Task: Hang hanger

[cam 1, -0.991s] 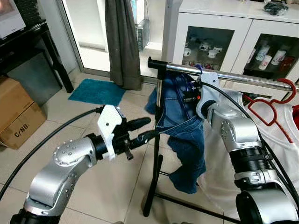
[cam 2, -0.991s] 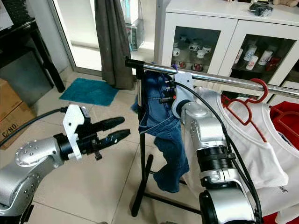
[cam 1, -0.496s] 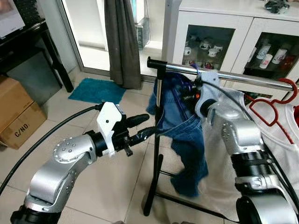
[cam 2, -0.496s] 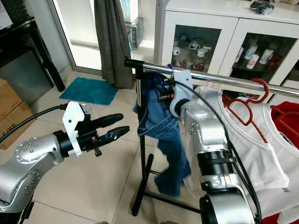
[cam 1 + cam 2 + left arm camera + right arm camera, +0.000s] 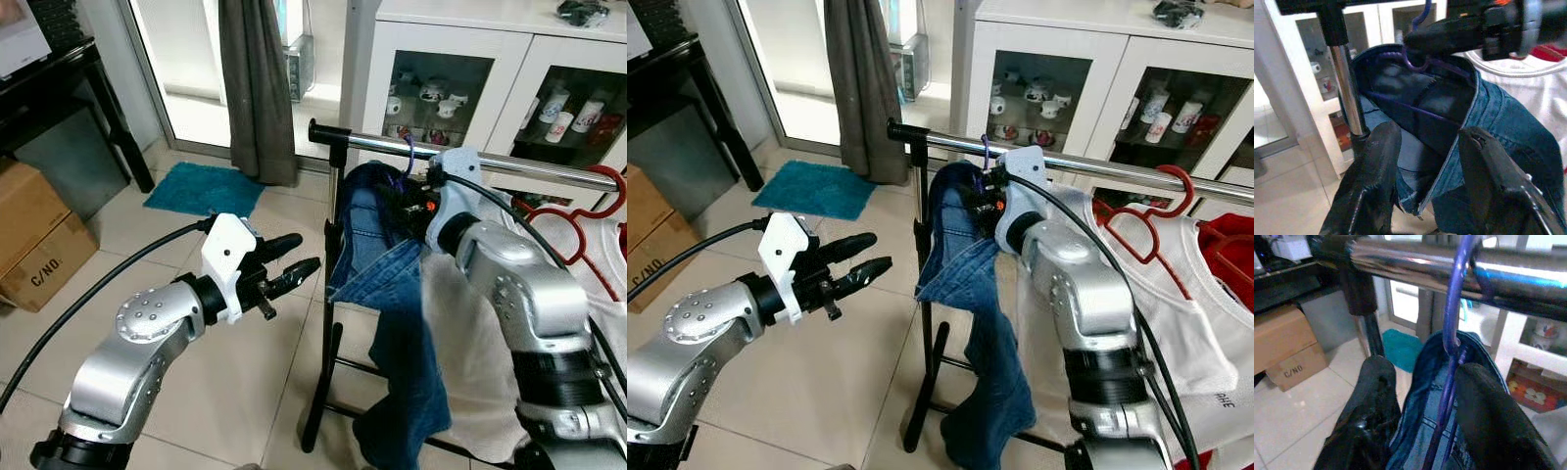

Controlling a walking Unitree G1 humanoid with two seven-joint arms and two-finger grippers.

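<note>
A purple hanger (image 5: 1452,323) carrying blue jeans (image 5: 377,264) has its hook over the chrome rail (image 5: 509,162) near the rail's left end. My right gripper (image 5: 1425,367) is just under the rail, open, with the hanger's neck between its two fingers (image 5: 1374,401). The jeans hang long beside the rack's black post (image 5: 331,323). My left gripper (image 5: 306,253) hovers open left of the post, pointing at the jeans and apart from them.
A red hanger (image 5: 578,211) with a white T-shirt (image 5: 470,343) hangs further right on the rail. A white glass-door cabinet (image 5: 490,59) stands behind. A cardboard box (image 5: 34,235), a teal mat (image 5: 201,191) and a grey curtain (image 5: 257,88) lie to the left.
The jeans have dropped and now hang lower and straighter from the rail. My right gripper has shifted slightly right along the rail. The left gripper has barely moved.
</note>
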